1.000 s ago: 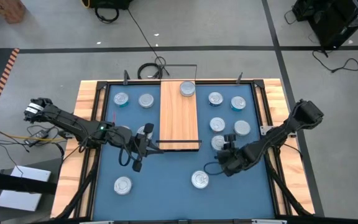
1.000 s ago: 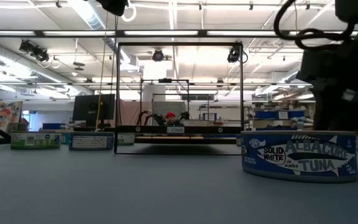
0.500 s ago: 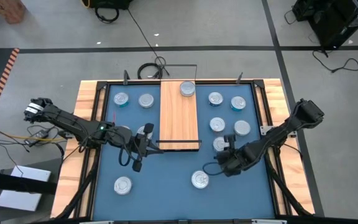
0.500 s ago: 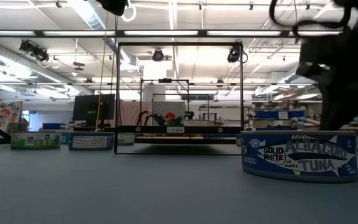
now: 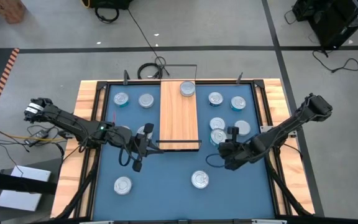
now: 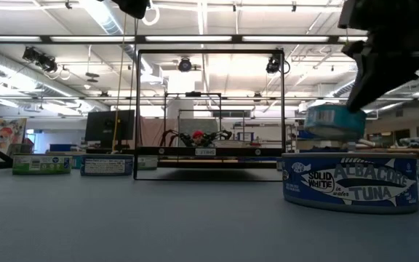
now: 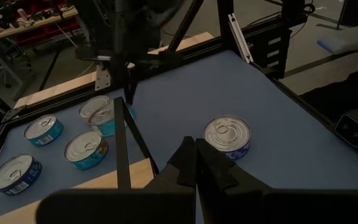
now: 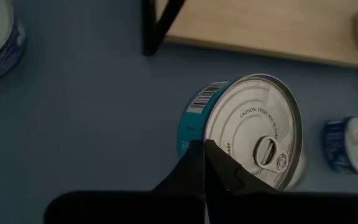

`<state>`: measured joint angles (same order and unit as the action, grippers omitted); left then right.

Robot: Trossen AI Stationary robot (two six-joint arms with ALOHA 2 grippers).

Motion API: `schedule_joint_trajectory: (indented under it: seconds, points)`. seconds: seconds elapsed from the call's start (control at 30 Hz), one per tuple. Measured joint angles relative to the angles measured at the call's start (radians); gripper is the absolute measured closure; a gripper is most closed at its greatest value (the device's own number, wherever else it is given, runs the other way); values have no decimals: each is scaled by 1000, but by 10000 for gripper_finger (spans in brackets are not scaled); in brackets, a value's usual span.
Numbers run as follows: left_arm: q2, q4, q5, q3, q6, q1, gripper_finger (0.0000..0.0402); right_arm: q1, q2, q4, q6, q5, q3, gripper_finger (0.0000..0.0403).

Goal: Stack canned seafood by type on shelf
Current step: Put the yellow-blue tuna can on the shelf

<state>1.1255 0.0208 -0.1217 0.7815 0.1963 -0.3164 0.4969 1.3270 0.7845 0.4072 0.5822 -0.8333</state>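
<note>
Right gripper (image 5: 224,142) clamps a teal tin (image 5: 217,137) lifted off the table, next needing carry left onto the shelf (image 5: 179,112); left gripper (image 5: 143,140) closed, empty.

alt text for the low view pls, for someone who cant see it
Seen from table height, the right gripper holds a teal tin in the air above a blue tin labelled solid white albacore tuna standing on the blue table. Behind stand the black-framed shelf and more tins at far left.
</note>
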Motion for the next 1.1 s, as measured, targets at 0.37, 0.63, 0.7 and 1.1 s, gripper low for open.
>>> schedule_joint_trajectory:
  seconds: [0.37,0.63,0.7,1.1]
  points:
    - [1,2,33,0,-39,0,398,-218,-36,-191,-370,46,0,403]
    - [21,9,91,1,-43,17,399,-453,-36,-278,-696,-78,-81,403]
    - [21,10,96,1,-39,21,399,-507,-36,-277,-780,-141,-119,403]
    - [21,20,159,1,-20,51,399,-751,119,-212,-1191,-472,-243,403]
